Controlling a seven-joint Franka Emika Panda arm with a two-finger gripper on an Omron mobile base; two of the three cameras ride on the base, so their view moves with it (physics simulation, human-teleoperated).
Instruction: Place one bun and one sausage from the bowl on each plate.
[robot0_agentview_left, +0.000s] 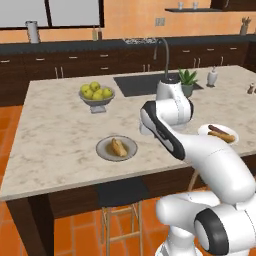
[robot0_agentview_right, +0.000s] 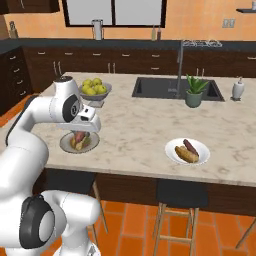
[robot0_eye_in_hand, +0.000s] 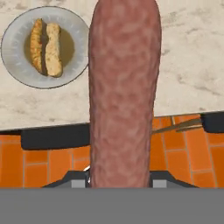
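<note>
Now sausage (robot0_eye_in_hand: 124, 92) in gripper (robot0_eye_in_hand: 118, 181), beside grey plate (robot0_eye_in_hand: 17, 65)

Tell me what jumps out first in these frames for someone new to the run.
The sausage dominates the hand view, held lengthwise in the shut gripper beside the light grey plate, which carries a bun. On the counter's near right edge, the white plate already has its bun and sausage. Farther back on the counter stands a pedestal bowl of yellow fruit.
</note>
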